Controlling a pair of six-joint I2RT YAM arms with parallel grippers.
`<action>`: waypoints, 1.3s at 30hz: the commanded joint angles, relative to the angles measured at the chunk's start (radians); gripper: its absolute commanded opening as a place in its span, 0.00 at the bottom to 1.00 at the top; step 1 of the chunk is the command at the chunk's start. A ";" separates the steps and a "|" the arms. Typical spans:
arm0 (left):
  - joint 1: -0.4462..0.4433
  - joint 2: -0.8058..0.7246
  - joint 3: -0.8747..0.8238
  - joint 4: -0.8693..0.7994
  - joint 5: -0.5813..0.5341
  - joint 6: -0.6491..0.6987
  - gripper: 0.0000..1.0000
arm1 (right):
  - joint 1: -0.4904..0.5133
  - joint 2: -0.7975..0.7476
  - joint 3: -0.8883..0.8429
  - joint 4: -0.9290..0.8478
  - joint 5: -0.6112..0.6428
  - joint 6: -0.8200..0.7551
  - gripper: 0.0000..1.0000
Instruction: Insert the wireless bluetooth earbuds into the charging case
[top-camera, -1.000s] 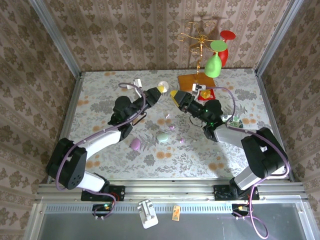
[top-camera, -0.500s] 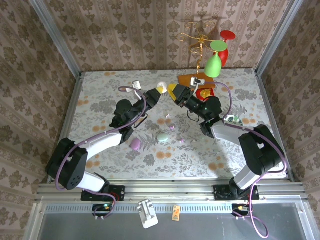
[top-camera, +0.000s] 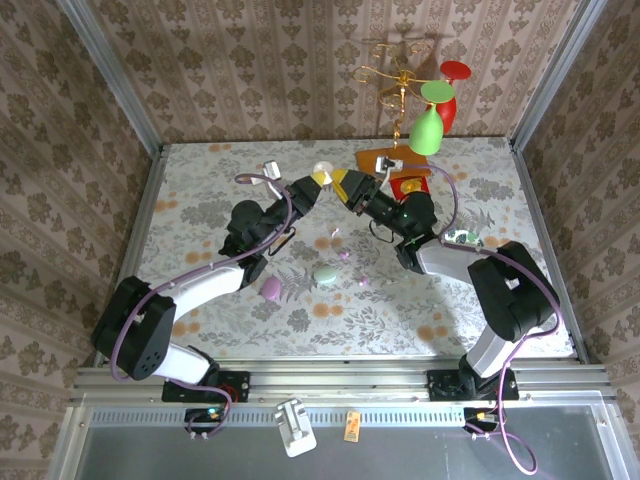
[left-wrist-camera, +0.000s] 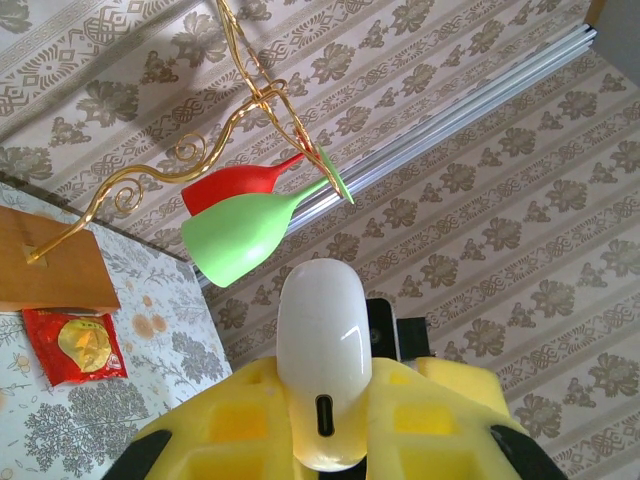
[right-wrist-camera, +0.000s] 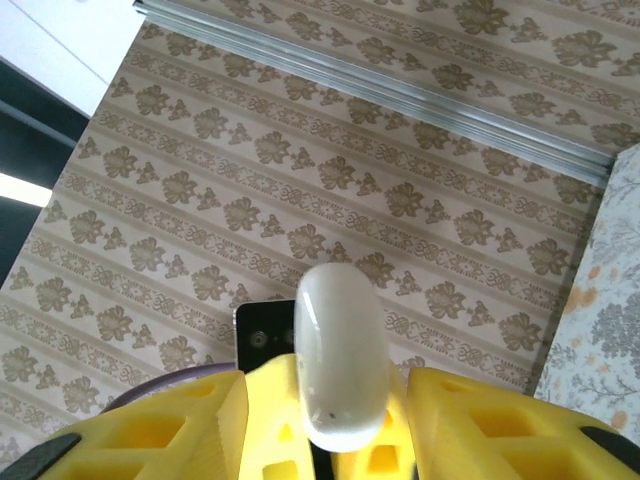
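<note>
A white oval charging case (left-wrist-camera: 322, 330) stands upright between my left gripper's (left-wrist-camera: 325, 395) yellow fingers, which are shut on it, port facing the camera. In the top view that left gripper (top-camera: 320, 178) is raised over the back middle of the table. My right gripper (top-camera: 344, 186) meets it there. Its yellow fingers (right-wrist-camera: 480, 420) stand either side of the same case (right-wrist-camera: 340, 340) with small gaps, open. Two tiny pinkish earbuds (top-camera: 344, 255) (top-camera: 364, 282) lie on the table below.
A mint case (top-camera: 325, 273) and a lilac case (top-camera: 271, 288) lie mid-table. At the back stands a gold rack (top-camera: 400, 75) with a green glass (top-camera: 427, 128) and a red glass (top-camera: 452, 85), on a wooden base (top-camera: 385, 160); a red packet (top-camera: 410, 186) lies beside it.
My right gripper has moved left and back until its fingers straddle the case in my left gripper, and its jaws have narrowed. The left arm has barely moved.
</note>
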 joint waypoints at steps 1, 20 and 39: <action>-0.011 -0.025 -0.002 0.048 0.003 -0.017 0.02 | 0.006 0.012 0.038 0.029 -0.013 0.005 0.43; -0.019 -0.009 -0.006 0.049 0.008 -0.016 0.25 | -0.002 -0.017 0.021 -0.007 -0.038 -0.067 0.17; 0.141 -0.428 -0.027 -0.726 0.427 0.972 1.00 | -0.073 -0.408 0.141 -1.256 -0.281 -1.319 0.13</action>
